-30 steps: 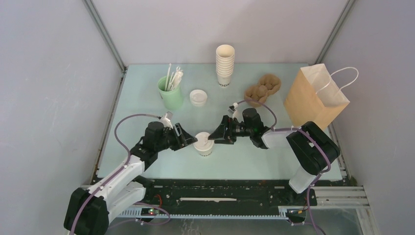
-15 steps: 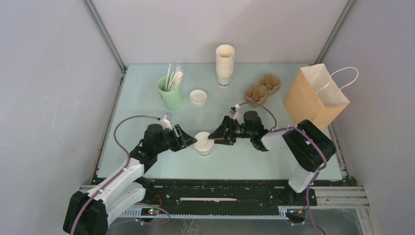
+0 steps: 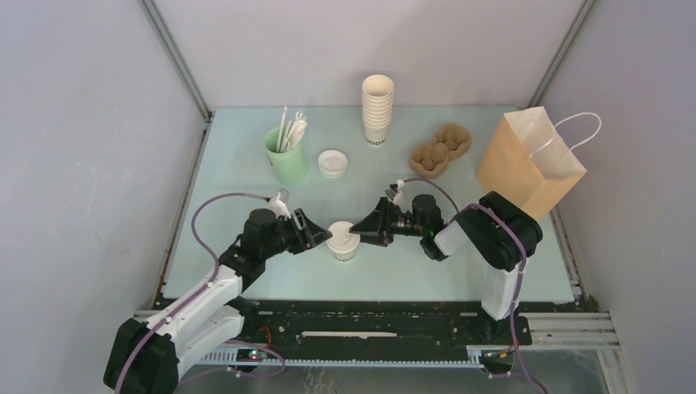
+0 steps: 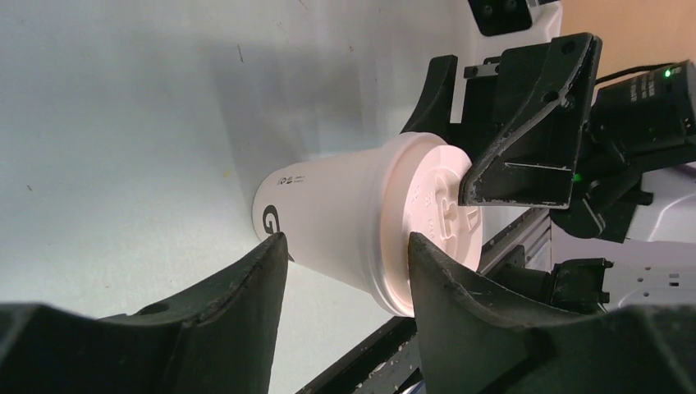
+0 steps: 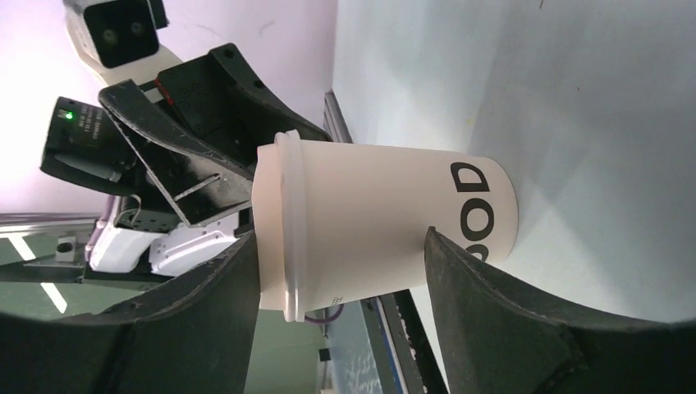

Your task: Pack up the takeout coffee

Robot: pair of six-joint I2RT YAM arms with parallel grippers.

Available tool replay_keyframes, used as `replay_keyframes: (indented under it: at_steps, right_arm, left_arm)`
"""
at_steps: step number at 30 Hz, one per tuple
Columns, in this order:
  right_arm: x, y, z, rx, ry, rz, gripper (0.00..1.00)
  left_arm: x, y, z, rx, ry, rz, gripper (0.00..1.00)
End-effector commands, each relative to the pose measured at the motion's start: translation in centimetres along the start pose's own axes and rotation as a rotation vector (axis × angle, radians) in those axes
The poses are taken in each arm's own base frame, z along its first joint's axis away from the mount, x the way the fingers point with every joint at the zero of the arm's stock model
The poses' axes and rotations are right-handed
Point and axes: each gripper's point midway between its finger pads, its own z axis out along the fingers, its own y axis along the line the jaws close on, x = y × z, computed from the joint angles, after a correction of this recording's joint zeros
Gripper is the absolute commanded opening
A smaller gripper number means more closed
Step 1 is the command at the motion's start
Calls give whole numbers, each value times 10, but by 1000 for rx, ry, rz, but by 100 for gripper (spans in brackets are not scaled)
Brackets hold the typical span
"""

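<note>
The takeout coffee [image 3: 341, 241], a small white paper cup with a white lid and dark lettering, stands upright on the table between my two grippers. My left gripper [image 3: 318, 235] is open just left of it. In the left wrist view its fingertips [image 4: 275, 246] flank the near side of the cup [image 4: 345, 217] without closing on it. My right gripper [image 3: 359, 230] is open on the cup's right. One of its fingers [image 4: 525, 148] reaches over the lid. In the right wrist view the cup [image 5: 369, 222] sits between the open right gripper [image 5: 336, 242].
A brown paper bag [image 3: 529, 160] with white handles stands open at the right. A tall stack of lidless cups [image 3: 377, 111], a mint-green cup with straws [image 3: 286, 156], a loose white lid [image 3: 332, 162] and a brown pulp carrier [image 3: 441, 150] sit further back.
My right gripper has hardly moved at the fingertips, its finger still reaching over the lid, and its arm has swung in. The left gripper and the cup have barely moved.
</note>
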Motion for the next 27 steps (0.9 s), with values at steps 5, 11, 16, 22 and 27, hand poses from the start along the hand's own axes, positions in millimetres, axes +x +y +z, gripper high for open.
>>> replay_keyframes:
  at_steps: [5,11,16,22,27]
  right_arm:
    - [4,-15,-4,143,-16,-25,81]
    - [-14,22,2,105,58,-153,89]
    - [-15,19,15,103,124,-151,89]
    - [-6,-35,19,165,113,-19,85]
    - [-14,-24,14,150,53,-12,80]
  left_arm:
    - [33,46,-6,-163,90,3,60]
    - [22,33,-7,-138,73,29,62]
    - [20,30,-4,-140,83,43,62]
    - [24,36,-2,-165,89,36,62]
    - [32,45,-4,-183,96,21,62]
